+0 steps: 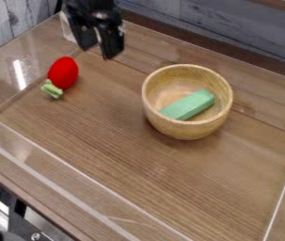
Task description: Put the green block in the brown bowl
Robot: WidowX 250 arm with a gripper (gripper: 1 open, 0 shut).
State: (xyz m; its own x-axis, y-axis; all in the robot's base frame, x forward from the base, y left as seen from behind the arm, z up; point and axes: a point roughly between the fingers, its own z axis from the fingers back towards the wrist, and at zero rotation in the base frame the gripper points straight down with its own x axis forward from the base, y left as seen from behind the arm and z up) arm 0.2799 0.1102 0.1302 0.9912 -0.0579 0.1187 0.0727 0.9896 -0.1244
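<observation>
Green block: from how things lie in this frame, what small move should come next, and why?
Probably none beyond parking the arm: the green block already lies inside the brown bowl, and the tool hangs open and empty, well away near the red strawberry toy.

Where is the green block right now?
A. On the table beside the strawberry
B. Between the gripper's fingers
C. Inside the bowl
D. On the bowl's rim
C: the green block lies on the floor of the bowl, while the gripper hangs open and empty at the back.
</observation>
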